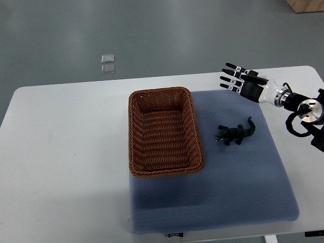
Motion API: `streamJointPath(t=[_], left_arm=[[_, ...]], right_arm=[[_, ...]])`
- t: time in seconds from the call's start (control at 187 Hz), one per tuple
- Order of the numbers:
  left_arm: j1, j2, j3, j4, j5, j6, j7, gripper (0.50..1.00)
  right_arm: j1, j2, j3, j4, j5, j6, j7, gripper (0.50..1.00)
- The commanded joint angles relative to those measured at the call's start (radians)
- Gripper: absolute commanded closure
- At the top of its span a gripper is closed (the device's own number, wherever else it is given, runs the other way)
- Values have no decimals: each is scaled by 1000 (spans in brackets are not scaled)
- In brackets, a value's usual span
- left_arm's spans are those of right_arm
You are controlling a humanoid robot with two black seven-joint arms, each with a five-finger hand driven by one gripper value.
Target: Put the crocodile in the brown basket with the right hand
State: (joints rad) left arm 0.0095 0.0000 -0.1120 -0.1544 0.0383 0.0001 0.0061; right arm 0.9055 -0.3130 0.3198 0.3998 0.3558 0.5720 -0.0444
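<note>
A: Where is the crocodile to be found?

B: The crocodile (235,134) is seen lying on the blue-grey mat (243,182), near the right side of the brown basket (161,91) but not touching it. Its snout is turned toward the basket and its tail is curled away to the upper right.

A: And the right hand?

B: The right hand (245,82) is held beyond the toy and apart from it. The fingers are stretched out and spread, and nothing is grasped. The left arm is not shown.

A: How might the pick be done well?

B: The hand would best be lowered over the thick middle of the body rather than the thin tail or legs. The fingers should then be closed across the back so both flanks are caught. The mat looks soft, so a light press could probably be tolerated.

A: And the carry?

B: The toy should be raised enough for the basket's right wall to be cleared. It should then be let go low over the woven floor, so that it is not bounced out.
</note>
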Motion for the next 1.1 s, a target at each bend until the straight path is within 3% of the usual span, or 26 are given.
streamJointPath(t=[0.0, 0.531, 1.094], left_arm=[[0, 0, 0, 0, 0, 0, 0, 500], [0, 0, 0, -2, 0, 0, 0, 500], [0, 0, 0, -2, 0, 0, 0, 500]], right_arm=[[0, -3, -1, 1, -1, 2, 1, 562], [1, -9, -18, 1, -23, -41, 3, 562], [-2, -8, -11, 2, -74, 38, 14, 562]])
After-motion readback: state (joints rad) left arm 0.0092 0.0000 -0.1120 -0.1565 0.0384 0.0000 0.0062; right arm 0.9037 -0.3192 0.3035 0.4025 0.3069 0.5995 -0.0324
